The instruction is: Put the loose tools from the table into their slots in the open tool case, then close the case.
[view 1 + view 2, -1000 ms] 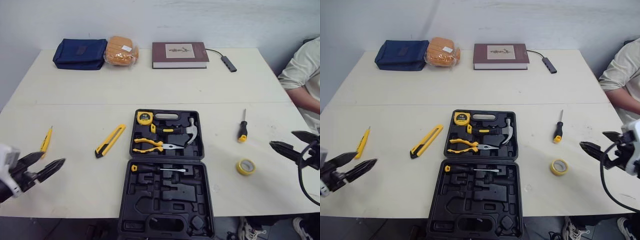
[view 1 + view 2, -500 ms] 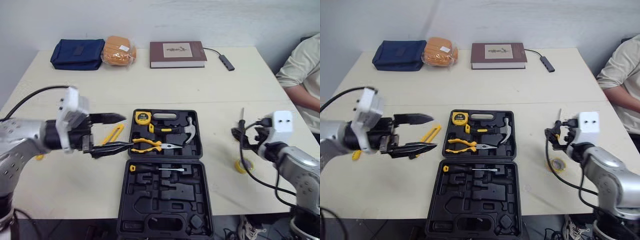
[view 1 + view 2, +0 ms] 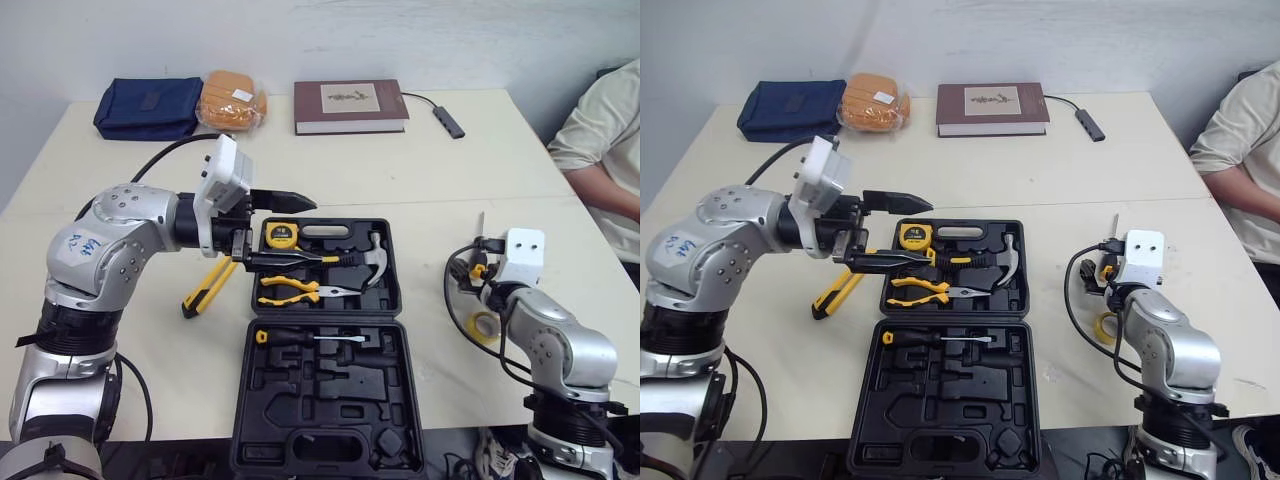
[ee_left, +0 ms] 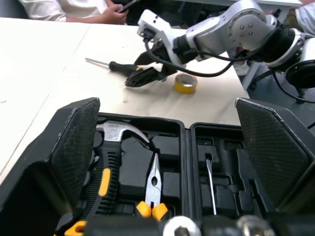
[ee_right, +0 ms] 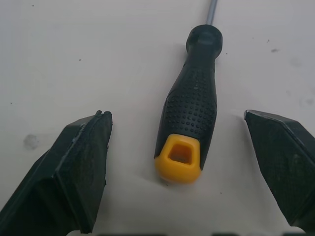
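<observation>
- Right gripper: fingers spread wide, nothing held, low over the desk.
- Loose screwdriver: flat on the desk, in the gap between this gripper's two fingers, touching neither and roughly centred.
- Long axis: the yellow butt of the handle faces the gripper and the shaft runs straight ahead, away from it. The axis follows the line of reach, so the fingers would close across the width of the black knurled handle.
- Left gripper: also wide open and empty, hovering over the half of the tool case that holds the hammer and pliers. The screwdriver is well apart from it, across the case.
- Judgement: the right arm is the nearer one. What remains looks like a small drop and a squeeze, with no turn of the wrist needed.
- Yellow tape roll: just beside the right gripper, outside the gap.
- Utility knife: on the desk near the left gripper.
</observation>
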You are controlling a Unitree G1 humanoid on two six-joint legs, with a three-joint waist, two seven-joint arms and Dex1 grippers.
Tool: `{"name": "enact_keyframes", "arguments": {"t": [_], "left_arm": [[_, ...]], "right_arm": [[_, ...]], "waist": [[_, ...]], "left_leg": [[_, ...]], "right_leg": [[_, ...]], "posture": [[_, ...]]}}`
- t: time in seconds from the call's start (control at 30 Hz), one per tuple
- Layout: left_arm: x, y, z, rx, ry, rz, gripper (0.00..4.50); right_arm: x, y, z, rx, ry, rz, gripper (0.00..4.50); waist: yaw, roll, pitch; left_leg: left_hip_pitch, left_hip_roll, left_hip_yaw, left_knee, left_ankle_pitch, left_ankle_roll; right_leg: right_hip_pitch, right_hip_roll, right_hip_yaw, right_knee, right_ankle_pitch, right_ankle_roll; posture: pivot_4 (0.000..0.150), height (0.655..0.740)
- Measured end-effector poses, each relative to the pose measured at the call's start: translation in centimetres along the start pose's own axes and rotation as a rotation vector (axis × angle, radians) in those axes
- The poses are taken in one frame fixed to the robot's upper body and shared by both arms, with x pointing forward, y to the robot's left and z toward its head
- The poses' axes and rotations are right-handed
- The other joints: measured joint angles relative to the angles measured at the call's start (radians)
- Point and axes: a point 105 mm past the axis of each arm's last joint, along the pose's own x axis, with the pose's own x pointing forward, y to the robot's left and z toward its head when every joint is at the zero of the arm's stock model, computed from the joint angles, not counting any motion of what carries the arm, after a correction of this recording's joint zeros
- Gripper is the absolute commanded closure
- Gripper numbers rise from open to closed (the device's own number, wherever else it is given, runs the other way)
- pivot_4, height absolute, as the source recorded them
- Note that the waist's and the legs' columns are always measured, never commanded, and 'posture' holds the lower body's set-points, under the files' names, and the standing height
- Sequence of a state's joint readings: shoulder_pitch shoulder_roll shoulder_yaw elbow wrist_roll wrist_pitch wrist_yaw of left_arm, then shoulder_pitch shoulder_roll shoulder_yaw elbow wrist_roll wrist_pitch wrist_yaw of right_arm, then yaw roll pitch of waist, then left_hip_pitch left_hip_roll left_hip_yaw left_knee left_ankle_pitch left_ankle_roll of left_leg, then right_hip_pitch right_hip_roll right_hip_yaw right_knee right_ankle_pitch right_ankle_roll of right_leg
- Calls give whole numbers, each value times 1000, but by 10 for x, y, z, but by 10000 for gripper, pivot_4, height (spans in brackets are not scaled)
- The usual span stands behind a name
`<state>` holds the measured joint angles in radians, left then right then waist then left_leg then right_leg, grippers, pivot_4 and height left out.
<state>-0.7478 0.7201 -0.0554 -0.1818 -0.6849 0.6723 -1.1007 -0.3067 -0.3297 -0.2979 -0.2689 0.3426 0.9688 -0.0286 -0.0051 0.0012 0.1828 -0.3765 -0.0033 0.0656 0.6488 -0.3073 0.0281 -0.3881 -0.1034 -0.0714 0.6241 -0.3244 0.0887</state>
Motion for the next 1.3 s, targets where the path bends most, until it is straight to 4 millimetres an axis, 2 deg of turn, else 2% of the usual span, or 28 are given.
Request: {"name": "enact_keyframes", "arguments": {"t": [0.07, 0.2, 0.27, 0.4, 0.53, 0.63, 0.7, 0.8, 0.9, 1.03, 1.13, 1.3], "left_arm": [[2, -1, 2, 9, -3, -20, 0], [5, 3, 7, 33, -13, -16, 0], [5, 6, 4, 16, -15, -7, 0], [5, 6, 3, 20, -9, -3, 0], [-1, -5, -16, 7, 52, -20, 0], [-9, -21, -34, -26, 118, -55, 0], [-19, -30, -42, -53, 172, -71, 0], [-36, -44, -55, -95, 251, -93, 0], [-52, -55, -68, -146, 312, -95, 0], [-63, -70, -82, -115, 387, -127, 0], [-66, -73, -93, -99, 425, -114, 0], [-64, -76, -104, -84, 455, -104, 0]], "right_arm": [[2, 1, 0, -2, -15, -8, 8577], [5, 3, 0, -4, -39, -17, 28844], [5, 0, 1, -10, -50, -34, 34953], [2, -1, 1, -88, -67, -8, 35026], [-12, 13, 22, -225, -140, 193, 35026], [-40, 44, 40, -312, -180, 511, 35026], [-67, 65, 43, -394, -160, 746, 35026], [-102, 88, 31, -493, -61, 1036, 35026], [-125, 101, 14, -579, 66, 1202, 35026], [-139, 114, -2, -634, 169, 1309, 35026], [-148, 118, -18, -680, 239, 1376, 35026], [-145, 123, -34, -730, 294, 1383, 35026]], "waist": [[0, 0, 0], [0, 0, 0], [0, 0, 0], [2, 0, 0], [-4, -1, 1], [-13, -1, 1], [-14, -2, 1], [-16, -3, 2], [-17, -5, 2], [-16, -6, 2], [-9, -6, 2], [0, -6, 2]], "left_leg": [[0, 0, 1, 0, 0, 0], [0, 0, 2, 1, 0, 0], [-1, 0, 2, 1, 0, 0], [-2, 0, 2, 1, 0, 0], [-2, 0, 1, 1, 0, 0], [-2, 2, 0, 1, 0, 0], [-1, 3, -1, 0, 0, 0], [-1, 3, -1, 1, -1, 1], [-1, 2, -1, 1, -1, 1], [-1, 1, -2, 0, -2, 1], [-1, 0, -3, 0, -2, 2], [-1, -1, -2, 0, -3, 3]], "right_leg": [[-1, 0, 1, 1, 0, 0], [-2, 0, 3, 2, 0, 0], [-2, 0, 3, 2, 0, 0], [-3, 0, 3, 2, 0, 0], [-5, 3, 7, 2, 0, 0], [-5, 5, 7, 2, 0, 0], [-4, 5, 6, 2, 0, 0], [-3, 3, 7, 1, 0, 0], [-3, 1, 7, -2, 0, -1], [-4, -2, 6, -3, -1, -2], [-4, -4, 5, -3, -1, -2], [-4, -5, 5, -3, -1, -2]], "posture": [[1500, 7400], [1500, 7400], [1500, 7400], [1500, 7400], [1500, 7400], [1500, 7400], [1500, 7400], [1500, 7400], [1500, 7400], [1500, 7400], [1500, 7400], [1500, 7400]]}}
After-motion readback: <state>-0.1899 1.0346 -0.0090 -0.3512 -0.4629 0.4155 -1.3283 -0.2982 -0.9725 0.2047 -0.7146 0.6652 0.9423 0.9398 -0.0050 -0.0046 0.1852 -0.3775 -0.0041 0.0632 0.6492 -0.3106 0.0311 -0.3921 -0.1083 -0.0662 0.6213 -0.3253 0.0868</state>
